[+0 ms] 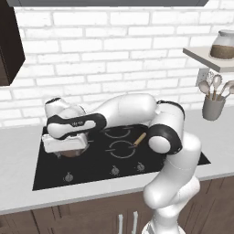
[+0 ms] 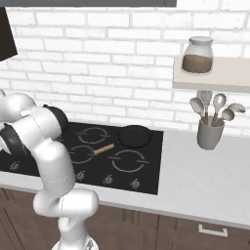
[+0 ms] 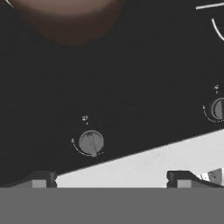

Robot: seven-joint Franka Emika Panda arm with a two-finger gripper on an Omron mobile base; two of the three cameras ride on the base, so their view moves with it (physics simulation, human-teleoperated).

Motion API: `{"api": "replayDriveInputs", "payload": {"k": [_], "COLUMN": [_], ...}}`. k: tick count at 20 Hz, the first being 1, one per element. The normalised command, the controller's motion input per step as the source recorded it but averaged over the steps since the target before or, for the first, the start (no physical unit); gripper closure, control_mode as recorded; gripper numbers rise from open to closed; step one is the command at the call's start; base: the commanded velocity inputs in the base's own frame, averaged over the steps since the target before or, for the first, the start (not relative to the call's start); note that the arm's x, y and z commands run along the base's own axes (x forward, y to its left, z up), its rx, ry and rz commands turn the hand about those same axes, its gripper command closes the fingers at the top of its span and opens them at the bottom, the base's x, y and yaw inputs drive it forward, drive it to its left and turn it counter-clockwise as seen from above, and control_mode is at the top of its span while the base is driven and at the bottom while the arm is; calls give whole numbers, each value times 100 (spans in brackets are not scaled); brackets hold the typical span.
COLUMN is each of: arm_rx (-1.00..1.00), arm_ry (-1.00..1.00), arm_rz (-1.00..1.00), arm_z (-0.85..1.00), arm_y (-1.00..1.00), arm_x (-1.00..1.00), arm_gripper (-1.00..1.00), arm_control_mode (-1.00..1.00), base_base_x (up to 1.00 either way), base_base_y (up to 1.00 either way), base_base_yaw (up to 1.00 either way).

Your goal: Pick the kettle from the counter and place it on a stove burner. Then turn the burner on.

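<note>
Hovering low over the front left part of the stove (image 1: 96,164), the claw (image 3: 111,179) stands released, its two dark fingertips (image 3: 41,178) set wide apart with nothing between them. In the hand view the fingertips sit above the pale surface (image 3: 144,166) at the stove's front edge, and a round grey knob (image 3: 91,142) lies on the black glass just beyond them, with a second knob (image 3: 218,108) off to the side. At the top of that view a blurred brown rounded shape is the kettle (image 3: 72,19), resting on the glass well beyond the nearer knob and apart from the fingertips.

From the left base view the white arm bends over the stove, and the hand covers most of the kettle (image 1: 71,153); only a sliver of its brown body peeks out beneath the hand, at the stove's left side. Whether it sits squarely on a ring marking I cannot tell.

In the right base view a black frying pan (image 2: 134,135) with a wooden handle rests at the stove's back right. A grey utensil holder (image 2: 210,133) stands on the surface further right, and a glass jar (image 2: 197,55) sits on the shelf (image 2: 219,78) above it.
</note>
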Motion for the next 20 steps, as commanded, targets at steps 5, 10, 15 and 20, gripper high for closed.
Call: {"api": "replayDriveInputs", "payload": {"k": [5, 10, 15, 20], "arm_rx": [0, 4, 7, 1], "arm_ry": [3, 0, 0, 0], "arm_rz": [13, 8, 5, 1], "arm_z": [-53, -74, -42, -8], "arm_y": [12, 0, 8, 1], "arm_x": [0, 0, 0, -12], "arm_gripper": [-100, -100, -100, -100], "arm_control_mode": [-100, -100, -100, -100], "base_base_x": [0, 0, 0, 0], "base_base_y": [0, 0, 0, 0], "base_base_yaw": [0, 0, 0, 0]}}
